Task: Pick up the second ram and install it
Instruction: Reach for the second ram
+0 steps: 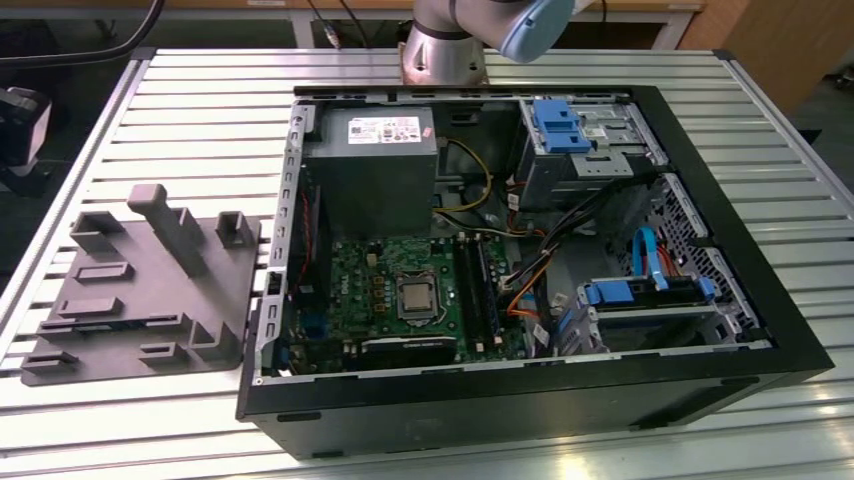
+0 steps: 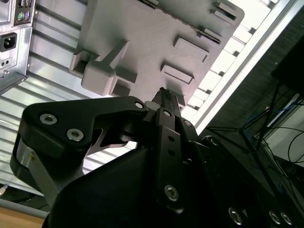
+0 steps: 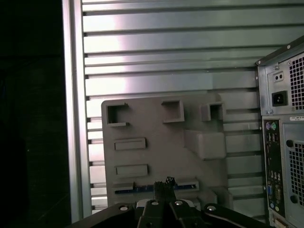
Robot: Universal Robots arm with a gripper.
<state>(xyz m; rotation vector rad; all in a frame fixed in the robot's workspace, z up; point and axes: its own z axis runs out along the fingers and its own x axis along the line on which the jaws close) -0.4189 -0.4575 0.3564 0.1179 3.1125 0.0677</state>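
Closed, empty fingers (image 3: 161, 192) over the tray (image 3: 152, 128).
First wrist view catches the ram (image 3: 127, 189) in its slot; exterior view adds the computer (image 1: 534, 280) on the table (image 1: 200, 100).

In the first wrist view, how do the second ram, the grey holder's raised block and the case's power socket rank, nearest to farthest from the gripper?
1. Second ram, in the holder slot by the gripper.
2. Raised block, mid-holder.
3. Power socket, on the case's back.
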